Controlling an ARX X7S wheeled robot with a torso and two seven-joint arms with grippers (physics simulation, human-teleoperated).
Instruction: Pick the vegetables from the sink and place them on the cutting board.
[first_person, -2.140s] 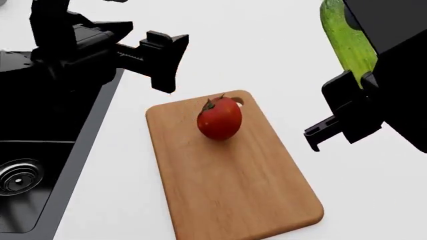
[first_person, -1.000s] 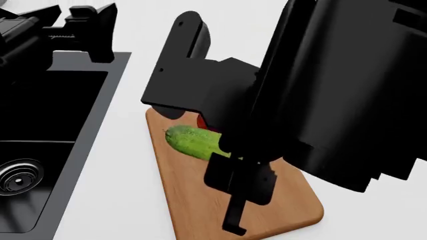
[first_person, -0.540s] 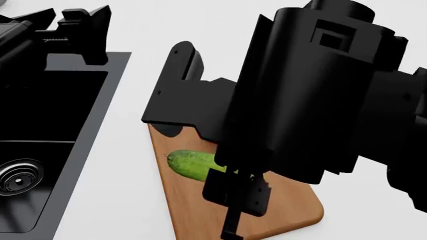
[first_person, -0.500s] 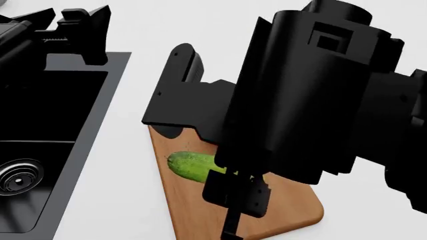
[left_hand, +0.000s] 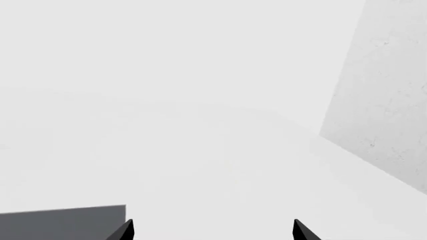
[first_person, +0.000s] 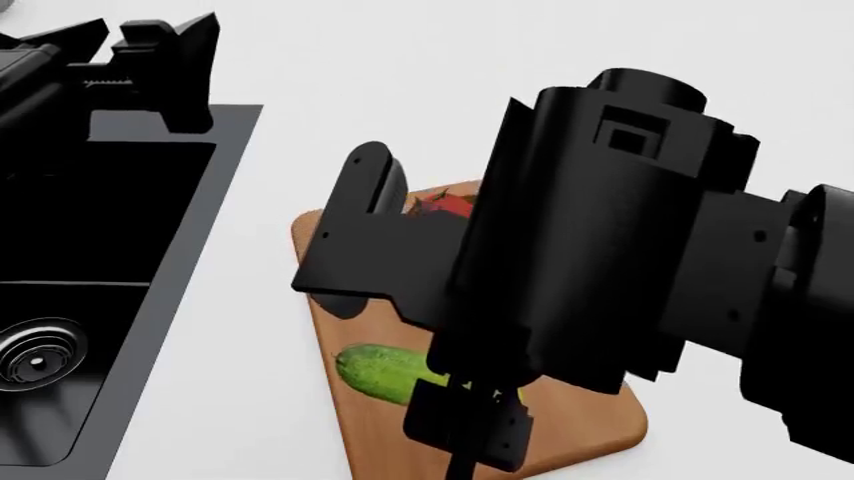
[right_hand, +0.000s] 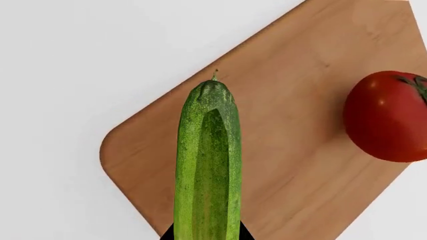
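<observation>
The cucumber (right_hand: 208, 165) was held in the right claw (first_person: 461, 385), its long axis running straight out ahead of the claw, with the stem tip pointing away and the near end lost between the jaws. In the right wrist view it was seen above the board (right_hand: 300, 165), the far tip reaching close to the board's edge by a rounded corner. Whether it was touching the wood or hanging just over it could not be told. The tomato (right_hand: 387, 116) lay on the board off to 1 side of the claw, apart from the cucumber, with bare wood between the 2.

From the head view, the board (first_person: 587, 425) was largely hidden under the right arm, and only the cucumber's free end (first_person: 380, 372) was seen past the claw. The left claw (left_hand: 212, 231) was spread wide and empty, well away by the sink (first_person: 120, 300), facing bare tabletop (left_hand: 200, 150).

It was judged that release was the remaining step, and that the cucumber needed only to be let go along the board, not moved sideways.
</observation>
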